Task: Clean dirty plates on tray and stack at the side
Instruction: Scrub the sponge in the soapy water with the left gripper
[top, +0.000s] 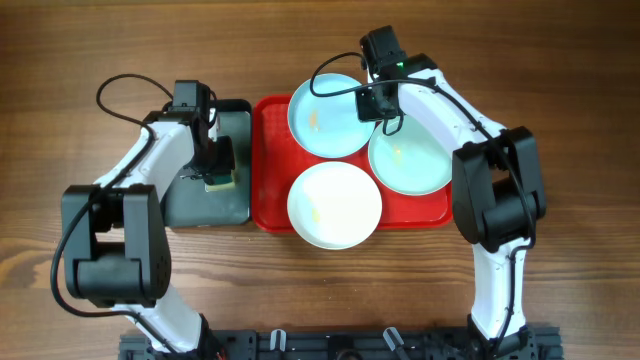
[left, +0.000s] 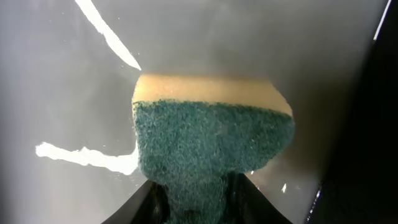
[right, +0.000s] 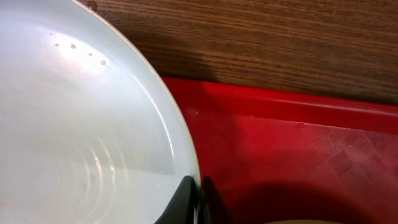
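Three plates lie on the red tray (top: 268, 170): an aqua plate (top: 325, 115) at the back, an aqua plate (top: 410, 155) at the right, a white plate (top: 335, 204) in front. My right gripper (top: 380, 100) is shut on the right rim of the back aqua plate (right: 74, 137), its fingers (right: 198, 199) pinching the edge above the tray (right: 292, 155). My left gripper (top: 218, 170) holds a green and yellow sponge (left: 211, 143) over the black tray (top: 205, 200) with grey inside (left: 62, 81).
The black tray stands just left of the red tray, touching it. Brown wooden table (top: 560, 60) surrounds both trays. Small yellowish spots show on the plates. A black rail (top: 330, 345) runs along the front edge.
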